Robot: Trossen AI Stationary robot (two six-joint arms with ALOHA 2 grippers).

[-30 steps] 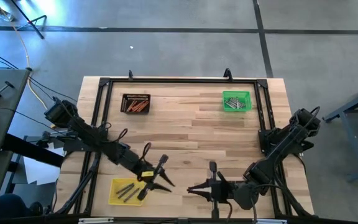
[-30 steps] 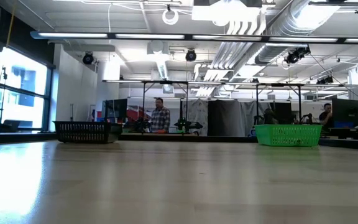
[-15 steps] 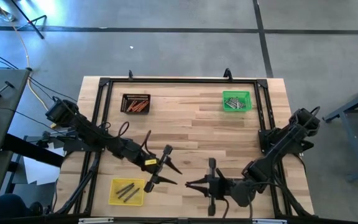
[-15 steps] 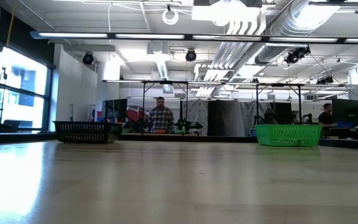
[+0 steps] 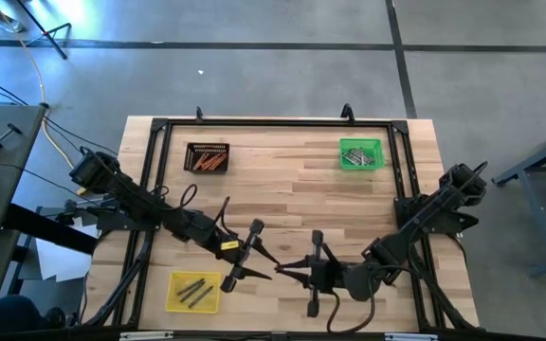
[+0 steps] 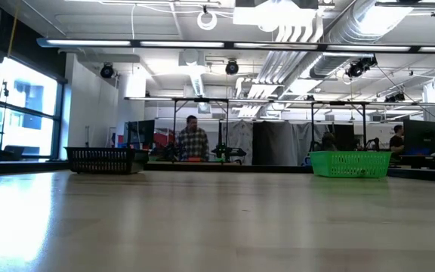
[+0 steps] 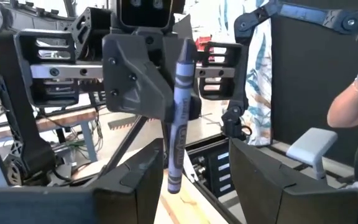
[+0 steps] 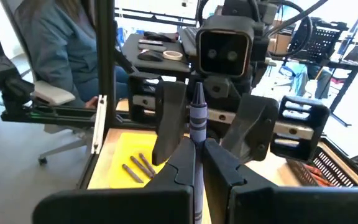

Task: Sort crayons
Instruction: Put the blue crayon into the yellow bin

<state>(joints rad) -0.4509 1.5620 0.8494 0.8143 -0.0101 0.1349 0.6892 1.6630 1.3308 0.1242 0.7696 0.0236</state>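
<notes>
Sorting is largely complete: the black tray (image 5: 207, 156) at far left holds orange-red crayons (image 5: 209, 162), the green tray (image 5: 360, 153) at far right holds grey ones, and the yellow tray (image 5: 194, 291) at near left holds a few grey sticks. No loose crayons show on the table (image 5: 282, 199). One blue-purple crayon (image 8: 197, 118) remains in transit — it is pinched upright in the right claw (image 5: 280, 270), pressed together on it, at near centre. The left claw (image 5: 254, 254) faces it just beside, fingers spread on either side of the crayon and not gripping it. Versus a second earlier, the left claw has shifted slightly and opened, and the right claw has advanced leftward to meet it.
</notes>
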